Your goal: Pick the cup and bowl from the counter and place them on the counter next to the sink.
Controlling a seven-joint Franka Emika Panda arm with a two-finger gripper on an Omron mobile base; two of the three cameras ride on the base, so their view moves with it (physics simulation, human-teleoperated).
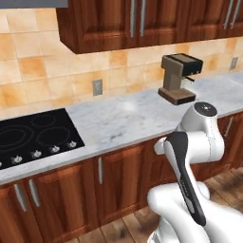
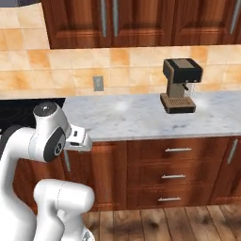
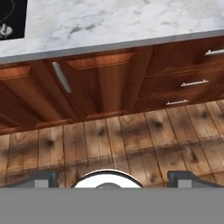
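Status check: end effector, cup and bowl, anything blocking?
End effector open, empty, aimed at floor before cabinets. Counter carries coffee machine beside cooktop. Nothing blocking.

No readable text, label, brand, number or sign appears on any surface in these views

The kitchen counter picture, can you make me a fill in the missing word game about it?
1. The coffee machine stands on the marble ____.
2. The black cooktop is set into the counter to the ____ of the coffee machine in the left base view.
3. In the hand view, the gripper has its finger tips wide ____.
4. The floor below the cabinets is made of ____ planks.

Missing words: counter; left; apart; wooden
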